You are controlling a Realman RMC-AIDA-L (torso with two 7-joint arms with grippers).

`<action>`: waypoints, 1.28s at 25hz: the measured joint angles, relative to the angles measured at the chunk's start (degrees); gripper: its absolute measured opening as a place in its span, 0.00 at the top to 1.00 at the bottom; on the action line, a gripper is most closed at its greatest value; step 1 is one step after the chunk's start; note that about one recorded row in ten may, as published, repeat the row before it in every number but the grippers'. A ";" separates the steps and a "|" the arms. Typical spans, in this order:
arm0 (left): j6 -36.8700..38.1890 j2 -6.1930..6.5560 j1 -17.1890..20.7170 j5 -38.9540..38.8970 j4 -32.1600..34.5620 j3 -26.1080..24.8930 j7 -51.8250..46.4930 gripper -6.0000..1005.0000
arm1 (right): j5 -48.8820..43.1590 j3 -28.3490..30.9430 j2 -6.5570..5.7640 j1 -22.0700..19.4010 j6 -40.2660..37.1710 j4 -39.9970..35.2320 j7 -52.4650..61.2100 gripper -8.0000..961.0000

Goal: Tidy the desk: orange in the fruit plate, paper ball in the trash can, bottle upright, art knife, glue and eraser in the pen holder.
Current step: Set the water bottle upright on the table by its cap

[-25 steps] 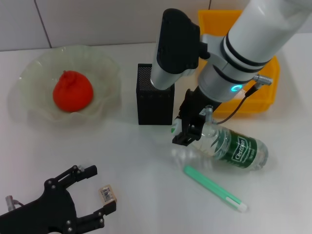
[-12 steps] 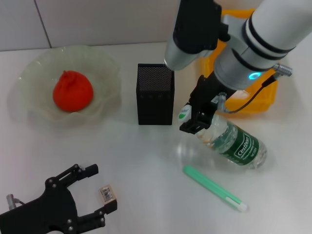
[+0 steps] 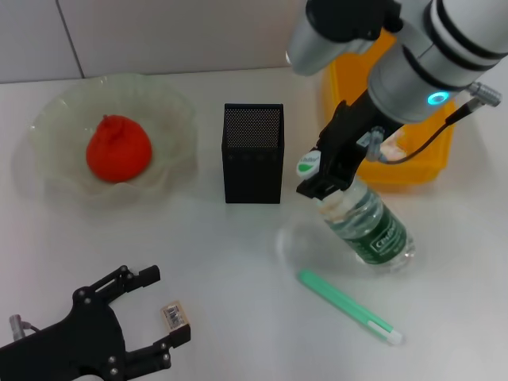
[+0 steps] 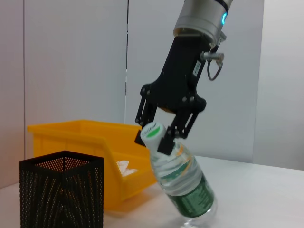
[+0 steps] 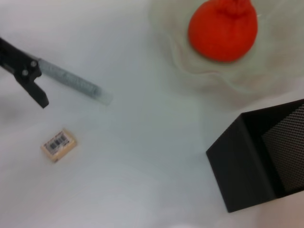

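My right gripper (image 3: 324,176) is clamped on the bottle (image 3: 367,225) at its neck, holding it tilted, base on the desk (image 3: 238,262) in front of the trash can (image 3: 397,171). I judge the base could skid or the neck slip if I release before vertical. My left gripper (image 3: 151,313) sits spread beside the eraser (image 3: 176,314).

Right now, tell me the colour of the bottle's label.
Green with white lettering on the bottle, clearest in the head view.
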 joint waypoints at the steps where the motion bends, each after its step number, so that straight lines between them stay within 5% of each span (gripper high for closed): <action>1: 0.03 0.00 -0.01 0.00 -0.04 -0.18 0.00 0.17 | 0.08 0.72 0.00 -0.02 -0.52 -0.78 0.20 0.54; 14: 0.65 0.06 0.96 0.06 -0.23 -1.28 0.00 0.17 | 2.59 4.55 -0.01 0.00 -3.84 -8.55 2.05 0.54; 32: 5.99 0.53 5.78 0.24 -0.42 -3.88 3.52 0.17 | 9.61 5.11 0.02 4.43 -0.35 -5.28 3.77 0.54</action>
